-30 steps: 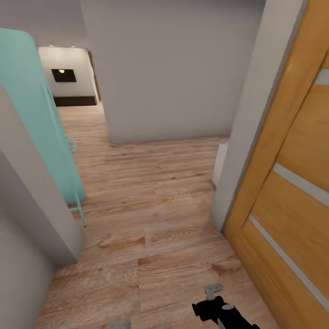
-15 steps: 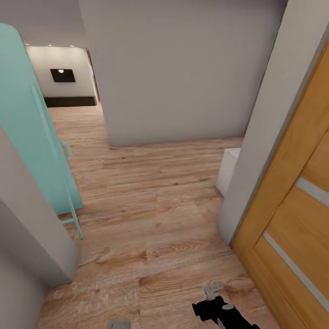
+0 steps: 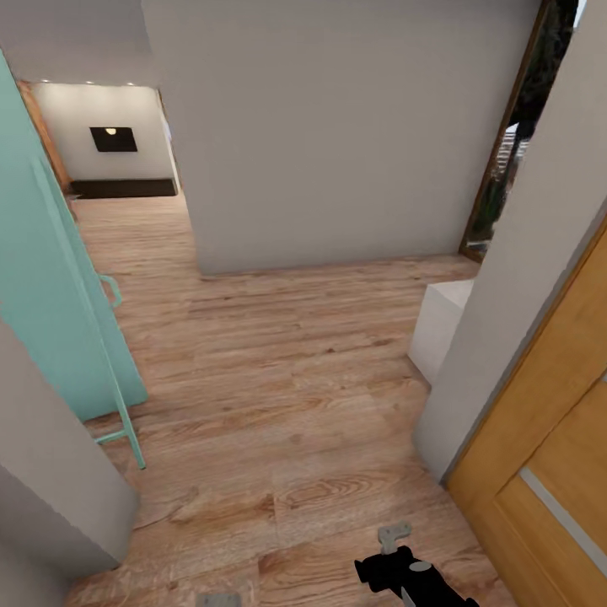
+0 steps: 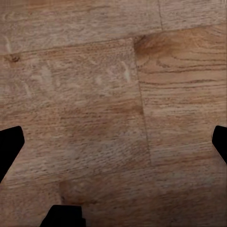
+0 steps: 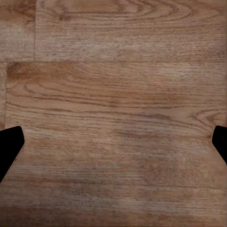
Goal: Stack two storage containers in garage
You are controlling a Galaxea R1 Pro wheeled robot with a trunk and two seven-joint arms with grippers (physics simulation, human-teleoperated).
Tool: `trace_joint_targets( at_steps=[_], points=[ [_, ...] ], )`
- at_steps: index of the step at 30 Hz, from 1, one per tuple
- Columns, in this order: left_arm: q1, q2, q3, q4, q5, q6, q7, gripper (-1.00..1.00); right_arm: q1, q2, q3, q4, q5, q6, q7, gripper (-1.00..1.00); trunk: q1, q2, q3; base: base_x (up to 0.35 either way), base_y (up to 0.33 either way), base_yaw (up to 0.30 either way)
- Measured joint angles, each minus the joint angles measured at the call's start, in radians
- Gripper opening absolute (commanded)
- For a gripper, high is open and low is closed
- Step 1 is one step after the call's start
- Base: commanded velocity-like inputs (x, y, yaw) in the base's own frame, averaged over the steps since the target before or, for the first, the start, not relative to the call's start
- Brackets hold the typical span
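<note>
The two storage containers, the garage and its floor are out of view. I am in a hallway with light wood plank flooring [image 3: 287,379]. My right gripper [image 3: 394,538] shows at the head view's bottom edge, low over the planks, and a grey tip of my left gripper [image 3: 219,599] sits to its left. In the left wrist view my left gripper [image 4: 113,146] is open, black fingertips far apart with bare planks between them. In the right wrist view my right gripper [image 5: 113,146] is likewise open over bare wood.
An orange door with a frosted strip [image 3: 539,480] stands close on the right beside a grey wall corner [image 3: 514,320]. A low white block [image 3: 443,324] sits past it. On the left are a teal board [image 3: 51,278] and a grey wall [image 3: 42,472]. A grey wall [image 3: 337,126] faces me.
The whole view has shifted: the orange door has slid off to the right, and more of the white block and a dark framed opening at the upper right have come into sight. Both grippers look unchanged.
</note>
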Motion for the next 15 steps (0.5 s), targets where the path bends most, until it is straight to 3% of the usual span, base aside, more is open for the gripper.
trace_joint_targets(
  at_steps=[15],
  points=[
    [0.0,0.0,0.0,0.0,0.0,0.0,0.0,1.0,0.0,0.0,0.0,0.0,-0.001,0.0,0.003,1.0,0.0,0.0,0.0,0.343,0.074,0.0]
  ],
)
